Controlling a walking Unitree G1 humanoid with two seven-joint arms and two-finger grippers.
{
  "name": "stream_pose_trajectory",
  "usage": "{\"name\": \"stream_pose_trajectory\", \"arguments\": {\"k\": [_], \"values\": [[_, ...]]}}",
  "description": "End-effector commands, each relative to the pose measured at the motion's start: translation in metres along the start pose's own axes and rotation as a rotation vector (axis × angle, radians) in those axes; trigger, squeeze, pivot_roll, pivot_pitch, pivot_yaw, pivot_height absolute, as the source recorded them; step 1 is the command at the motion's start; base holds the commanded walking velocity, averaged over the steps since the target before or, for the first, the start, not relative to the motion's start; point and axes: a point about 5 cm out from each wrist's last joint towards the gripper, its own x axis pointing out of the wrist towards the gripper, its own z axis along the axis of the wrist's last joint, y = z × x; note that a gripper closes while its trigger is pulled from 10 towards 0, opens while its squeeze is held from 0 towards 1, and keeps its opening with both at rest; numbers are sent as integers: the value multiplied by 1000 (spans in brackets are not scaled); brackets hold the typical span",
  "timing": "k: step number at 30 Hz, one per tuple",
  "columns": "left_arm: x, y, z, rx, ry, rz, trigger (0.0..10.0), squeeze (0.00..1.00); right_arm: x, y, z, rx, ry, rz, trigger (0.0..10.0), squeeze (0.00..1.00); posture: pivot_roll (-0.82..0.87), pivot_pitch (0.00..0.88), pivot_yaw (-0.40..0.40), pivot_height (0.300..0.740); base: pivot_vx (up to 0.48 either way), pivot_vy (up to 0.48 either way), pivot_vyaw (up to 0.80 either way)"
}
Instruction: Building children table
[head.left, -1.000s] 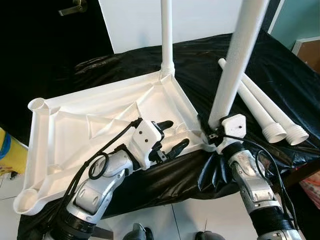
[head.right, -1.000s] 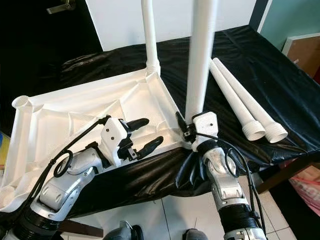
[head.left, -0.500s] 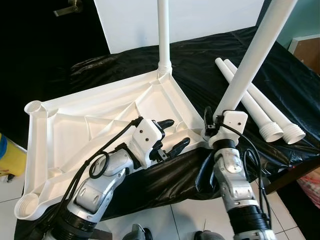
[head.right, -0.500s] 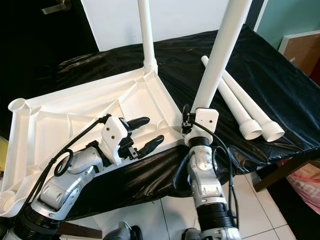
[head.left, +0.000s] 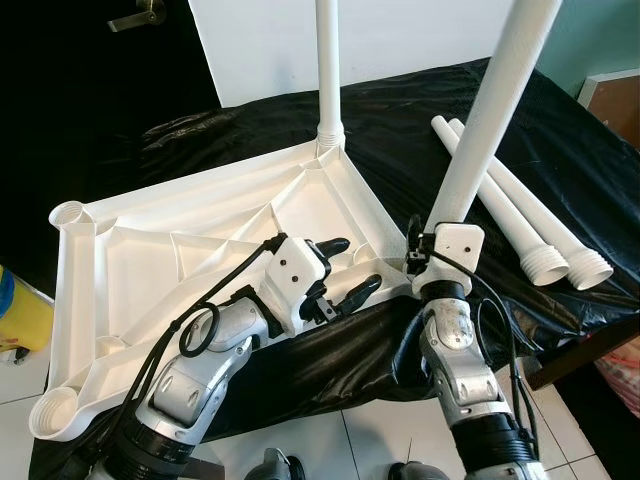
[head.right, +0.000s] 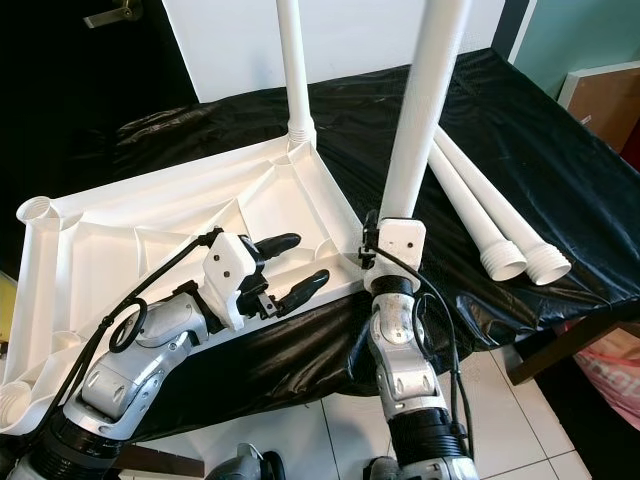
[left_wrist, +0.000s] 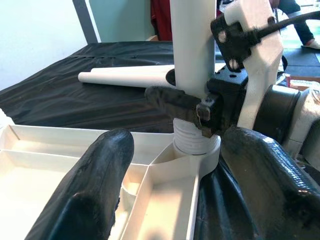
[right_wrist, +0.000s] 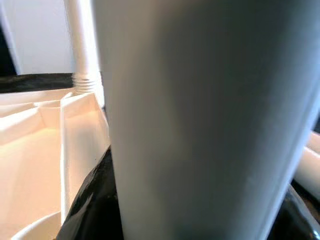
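Observation:
A white plastic tabletop lies upside down on a table covered in black cloth. One white leg stands screwed into its far corner. My right gripper is shut on a second white leg just above its threaded end, which sits in the near right corner socket. This leg leans a little to the right. My left gripper is open over the tabletop's near edge, beside that socket, with nothing between its fingers. Two loose legs lie on the cloth at the right.
Open corner sockets stand at the tabletop's far left and near left. A white panel leans behind the table, beside a dark door. A yellow object sits at the left, a brown box at the right, tiled floor below.
The held leg leaned further right half a second ago and has swung back nearer upright. My right forearm has shifted left under the socket. The left gripper has stayed put.

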Motion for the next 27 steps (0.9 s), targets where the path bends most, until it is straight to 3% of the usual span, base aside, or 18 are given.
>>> {"name": "stream_pose_trajectory", "arguments": {"k": [1,4,8,9,18,19,20,21,27], "values": [[0,2,3,21,-8,-41,10000,0,-11,-6,-21,-41,92,11,10000,0,-45,93,67,740,0,0,0],[0,4,5,15,-19,-38,10000,0,-10,-11,-8,-21,15,51,10000,0,-48,92,67,740,0,0,0],[0,5,6,-14,-29,-44,10000,0,-9,-13,-4,-18,-1,69,10000,0,-51,91,67,740,0,0,0],[1,7,9,-46,-50,-46,10000,1000,-8,-15,0,-5,-17,103,10000,0,-53,91,65,740,0,0,0],[11,17,27,-102,-142,-79,10000,1000,2,-22,9,26,-11,267,10000,0,-59,96,40,740,0,0,0],[15,17,32,-112,-163,-89,10000,212,5,-23,10,19,-11,293,10000,0,-59,96,39,740,0,0,0],[15,17,32,-112,-163,-89,10000,212,5,-23,10,19,-11,293,10000,0,-59,96,39,740,0,0,0],[19,17,37,-133,-190,-114,10000,0,7,-23,12,12,-11,331,10000,0,-63,94,34,740,0,0,0],[33,12,58,-144,-266,-257,10000,0,14,-23,21,-32,-15,506,10000,0,-71,86,25,740,0,0,0]]}}
